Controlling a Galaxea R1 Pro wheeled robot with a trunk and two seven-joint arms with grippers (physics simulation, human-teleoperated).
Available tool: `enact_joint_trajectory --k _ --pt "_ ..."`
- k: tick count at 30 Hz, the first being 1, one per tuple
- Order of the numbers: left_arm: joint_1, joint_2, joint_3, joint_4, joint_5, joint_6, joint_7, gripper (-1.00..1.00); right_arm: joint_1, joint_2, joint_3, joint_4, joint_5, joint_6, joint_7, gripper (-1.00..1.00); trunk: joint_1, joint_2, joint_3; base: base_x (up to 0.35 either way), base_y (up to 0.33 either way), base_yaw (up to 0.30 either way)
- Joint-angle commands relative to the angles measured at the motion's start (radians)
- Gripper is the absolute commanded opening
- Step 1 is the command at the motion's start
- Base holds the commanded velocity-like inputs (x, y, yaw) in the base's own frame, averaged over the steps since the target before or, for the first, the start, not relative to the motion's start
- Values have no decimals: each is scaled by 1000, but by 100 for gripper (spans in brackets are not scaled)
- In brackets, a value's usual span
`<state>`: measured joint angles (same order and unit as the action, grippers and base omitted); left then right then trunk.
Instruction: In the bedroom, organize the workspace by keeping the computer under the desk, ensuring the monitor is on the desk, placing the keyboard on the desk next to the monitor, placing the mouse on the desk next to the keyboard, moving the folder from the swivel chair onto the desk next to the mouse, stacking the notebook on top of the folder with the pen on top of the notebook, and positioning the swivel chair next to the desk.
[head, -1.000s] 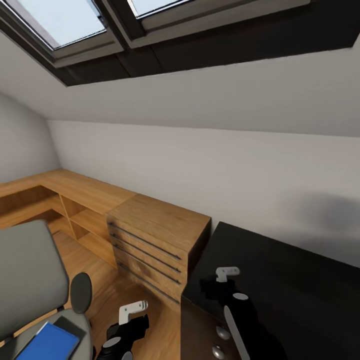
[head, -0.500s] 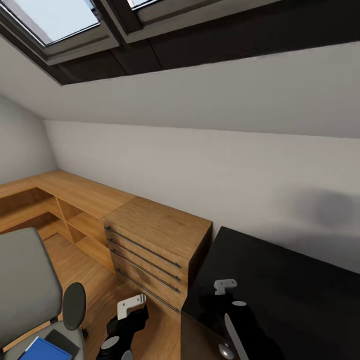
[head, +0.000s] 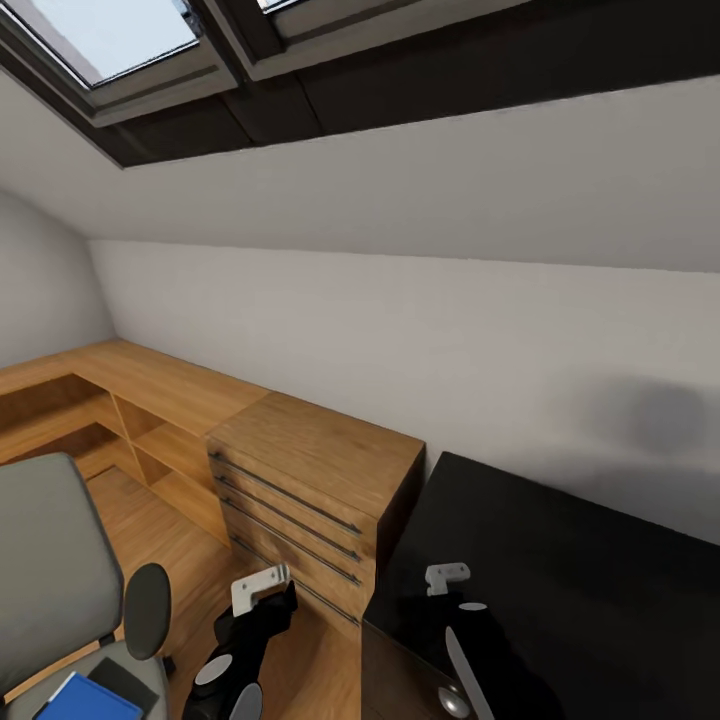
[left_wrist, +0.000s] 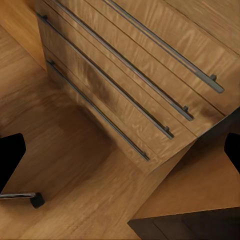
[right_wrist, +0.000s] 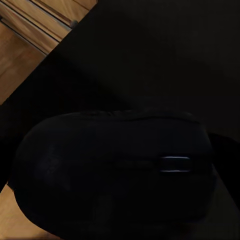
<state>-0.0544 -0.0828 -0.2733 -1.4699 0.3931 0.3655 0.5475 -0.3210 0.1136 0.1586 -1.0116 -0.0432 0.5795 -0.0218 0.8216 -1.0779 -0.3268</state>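
Observation:
In the right wrist view the dark grey mouse (right_wrist: 115, 170) sits close up between the fingers, with the glossy black desk (right_wrist: 165, 55) beneath it. My right gripper (head: 425, 600) is shut on the mouse and hangs over the left end of the desk (head: 580, 570). My left gripper (head: 262, 610) is open and holds nothing; it hovers above the wooden floor in front of the drawer chest. The grey swivel chair (head: 50, 560) stands at the lower left. On its seat lie the blue folder (head: 85, 698) and the dark notebook (head: 130, 678).
A light wooden drawer chest (head: 310, 480) with long bar handles (left_wrist: 125, 65) stands against the desk's left end. Low wooden shelving (head: 110, 400) runs along the wall to the left. A chair caster (left_wrist: 35, 200) rests on the wood floor. Skylights sit in the sloped ceiling above.
The camera has turned, shifting the lower part of the picture mostly down, so less of the chair seat and folder shows. My left gripper has risen slightly toward the chest. The right gripper still holds the mouse.

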Motion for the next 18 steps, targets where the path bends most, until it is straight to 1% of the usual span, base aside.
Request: enact_joint_trajectory --k 1,18 --pt "-1 1 -1 -1 8 3 8 100 -1 0 1 -2 -4 5 -2 -100 4 -8 -5 0 0 0" --pt "-1 1 -1 1 7 3 8 100 0 0 2 -2 -3 0 -3 -100 69 -127 -58 0 0 0"
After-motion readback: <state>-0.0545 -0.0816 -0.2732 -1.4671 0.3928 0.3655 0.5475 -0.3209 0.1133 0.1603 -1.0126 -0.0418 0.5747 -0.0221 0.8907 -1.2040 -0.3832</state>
